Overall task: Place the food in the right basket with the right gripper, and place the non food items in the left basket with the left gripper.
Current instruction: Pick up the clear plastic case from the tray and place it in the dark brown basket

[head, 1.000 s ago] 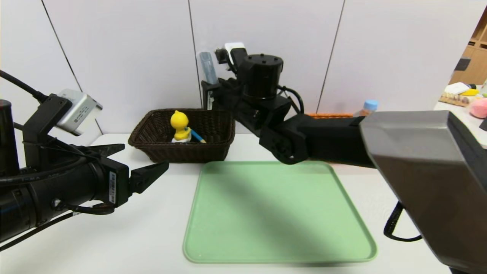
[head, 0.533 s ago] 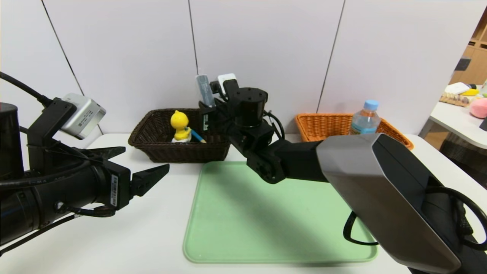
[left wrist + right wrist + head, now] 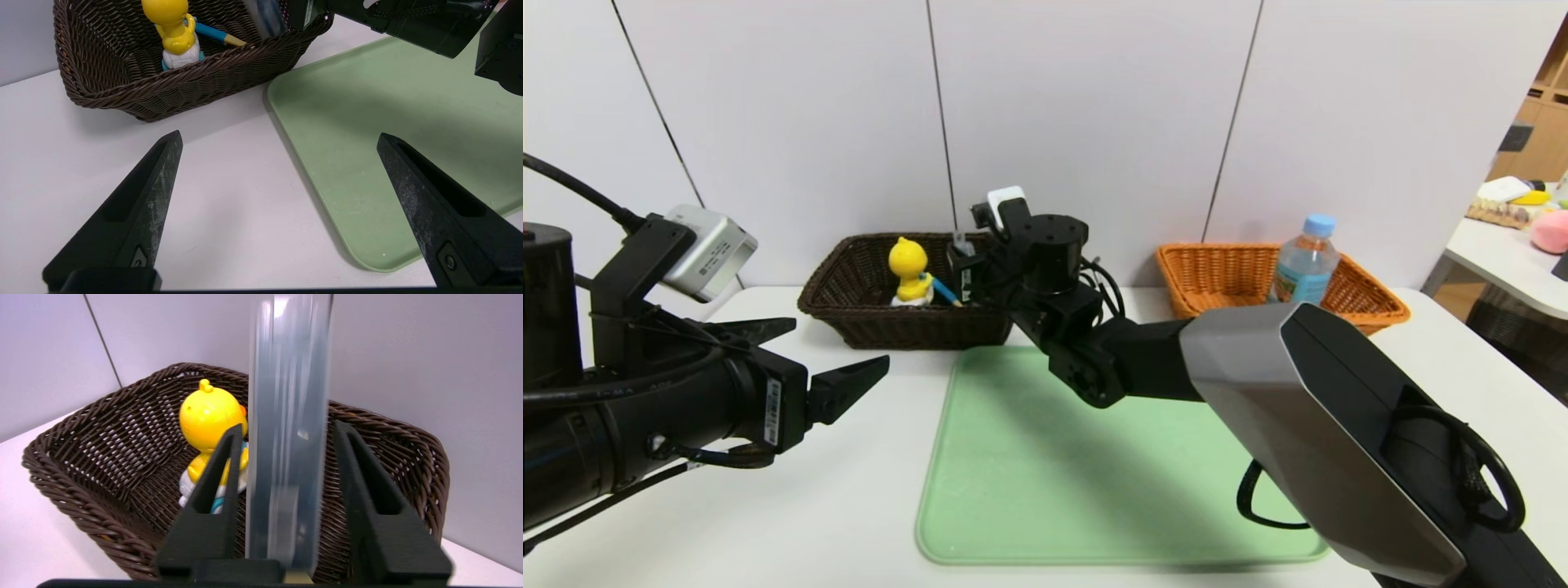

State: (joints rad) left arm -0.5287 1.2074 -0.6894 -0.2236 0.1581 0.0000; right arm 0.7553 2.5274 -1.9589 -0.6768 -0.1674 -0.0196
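My right gripper (image 3: 968, 269) hangs over the near right corner of the dark brown left basket (image 3: 907, 327). Its jaws stand open around the upright grey case (image 3: 288, 416), with a gap showing on one side. The case is smeared along its length; only its top (image 3: 962, 243) shows in the head view. The yellow duck toy (image 3: 908, 269) and the blue pencil-like stick (image 3: 947, 292) sit inside this basket. The clear bottle (image 3: 1304, 261) stands in the orange right basket (image 3: 1217, 273). My left gripper (image 3: 837, 343) is open and empty above the table, in front of the dark basket (image 3: 163, 90).
A flat green tray (image 3: 1111, 457) lies on the white table between and in front of the two baskets; my right arm reaches across it. A side table with small objects (image 3: 1527, 212) stands at the far right.
My right arm has swung left and come down, carrying the grey case from high against the wall to the dark basket. Its jaws have parted from the case. The left arm has barely moved.
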